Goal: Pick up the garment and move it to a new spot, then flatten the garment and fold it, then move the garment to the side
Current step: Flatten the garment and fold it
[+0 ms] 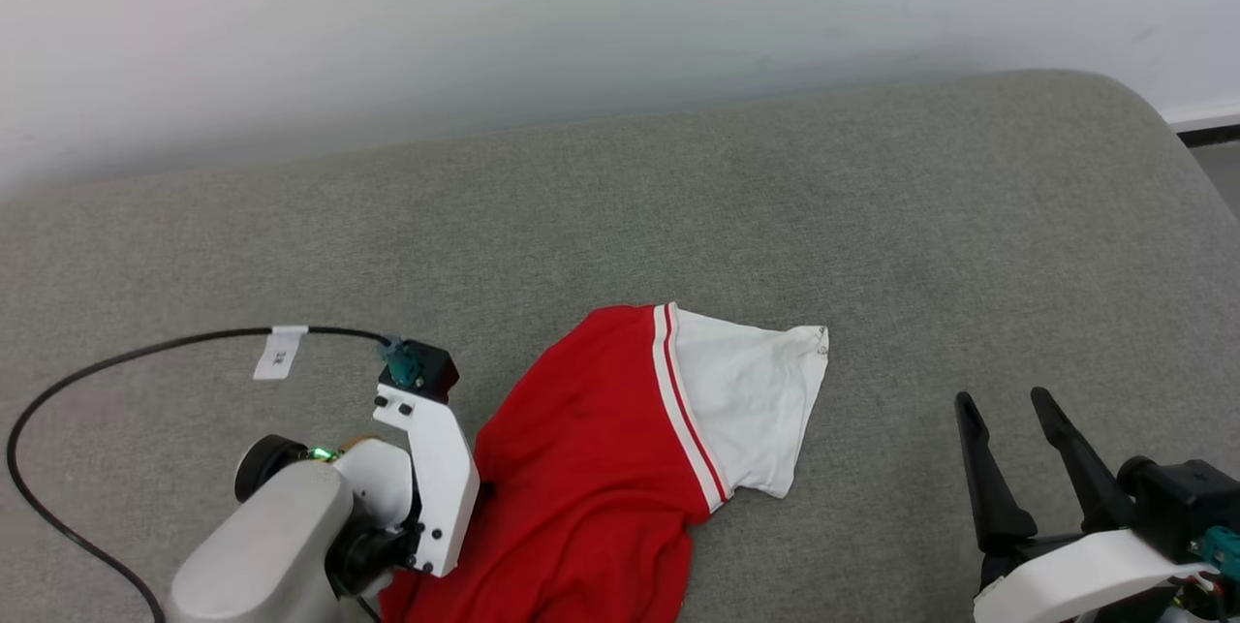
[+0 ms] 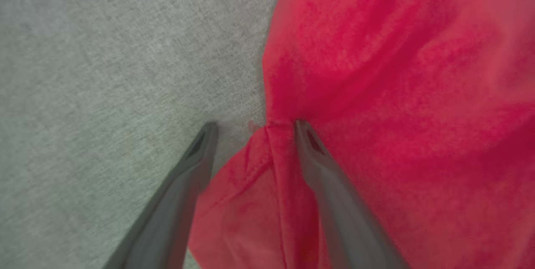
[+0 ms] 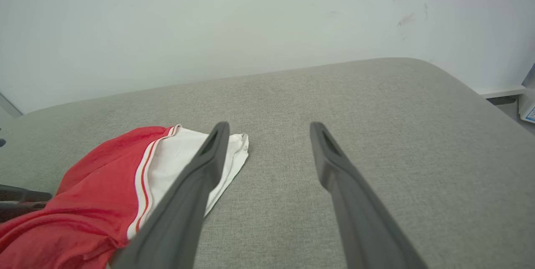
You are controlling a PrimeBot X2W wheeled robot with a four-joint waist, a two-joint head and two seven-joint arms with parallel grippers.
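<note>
Just astride garment [image 2: 376,93] edge (left gripper [image 2: 253,124])

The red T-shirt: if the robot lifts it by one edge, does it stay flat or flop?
Probably flop: the T-shirt lies crumpled in soft folds on the grey cushion. It looks thin and light, so it should bunch where the left gripper straddles its edge.

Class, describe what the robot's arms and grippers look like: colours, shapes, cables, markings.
The left gripper and right gripper each have two long, dark grey, tapering fingers with a slot near the tip. The left arm is pale grey with a white wrist bracket, a teal connector, a small green light and a black cable carrying a white tag.
</note>
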